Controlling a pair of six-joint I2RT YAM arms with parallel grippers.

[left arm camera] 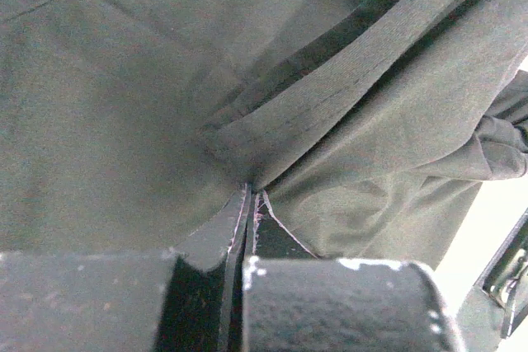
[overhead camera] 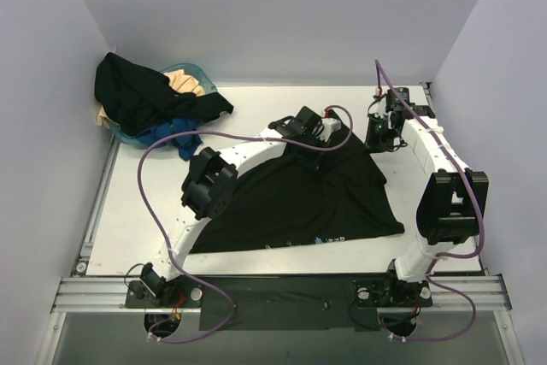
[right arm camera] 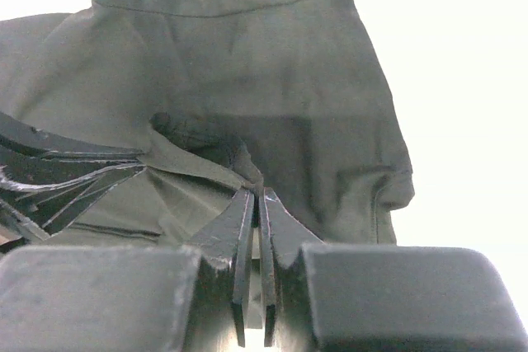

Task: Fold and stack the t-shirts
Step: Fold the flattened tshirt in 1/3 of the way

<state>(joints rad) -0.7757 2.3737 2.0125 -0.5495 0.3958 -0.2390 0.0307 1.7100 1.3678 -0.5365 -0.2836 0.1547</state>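
Observation:
A black t-shirt (overhead camera: pixel 299 203) lies spread on the white table, with a small white and blue print (overhead camera: pixel 329 239) near its front hem. My left gripper (overhead camera: pixel 308 153) is at the shirt's middle. In the left wrist view it (left arm camera: pixel 252 195) is shut on a fold of this cloth (left arm camera: pixel 124 105). At the shirt's far right corner, my right gripper (overhead camera: pixel 378 138) holds the fabric up off the table. The right wrist view shows it (right arm camera: pixel 257 195) shut, pinching bunched black cloth (right arm camera: pixel 247 63) at its tips.
A teal basket (overhead camera: pixel 195 68) stands at the back left corner. Another black shirt (overhead camera: pixel 141 96), a cream one (overhead camera: pixel 184 83) and a blue one (overhead camera: pixel 171 136) spill over its rim. Purple cables loop from both arms. Grey walls close in on three sides.

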